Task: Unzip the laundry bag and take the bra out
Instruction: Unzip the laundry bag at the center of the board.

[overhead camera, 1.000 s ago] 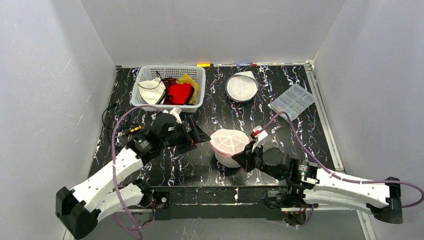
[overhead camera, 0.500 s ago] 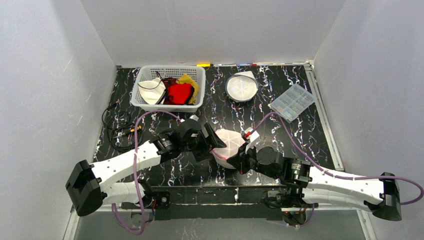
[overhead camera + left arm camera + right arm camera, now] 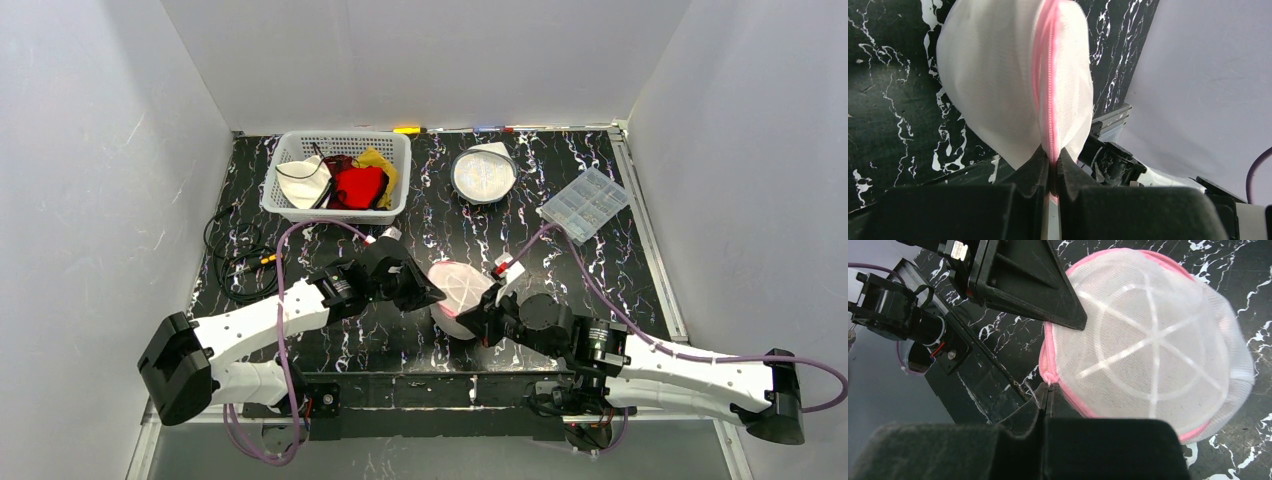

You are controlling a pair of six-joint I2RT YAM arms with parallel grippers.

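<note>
Left edge: loose cable (image 3: 232, 258), white basket (image 3: 283, 205) of clothes behind it, neither involved.

Left claw (image 3: 1052, 162): closed, pinching the pink zipper (image 3: 1050, 100) seam of the laundry bag (image 3: 462, 285). The seam runs straight out from the tips.

The bag sits centre-front on the table (image 3: 560, 265), between the two claws. It is a domed white mesh shell with a pink rim, tipped up on edge. The bra isn't visible through the mesh; I assume it's inside.

Right claw (image 3: 1045, 402): closed at the pink rim right by the zipper end. I can't tell whether it has the pull tab or only the rim.

Handling: the bag is light, with soft mesh over a springy frame. It will slide or roll rather than resist, so one side has to anchor it while the other pulls. Best hold is the stitched pink rim next to the zipper. Bare mesh would stretch and snag. The pull tab is small, so a pinch could slip off.

Zipper looks shut, step not done.

Right of the bag: a second round mesh case (image 3: 483, 172) at the back, then a clear plastic box (image 3: 585, 203).
</note>
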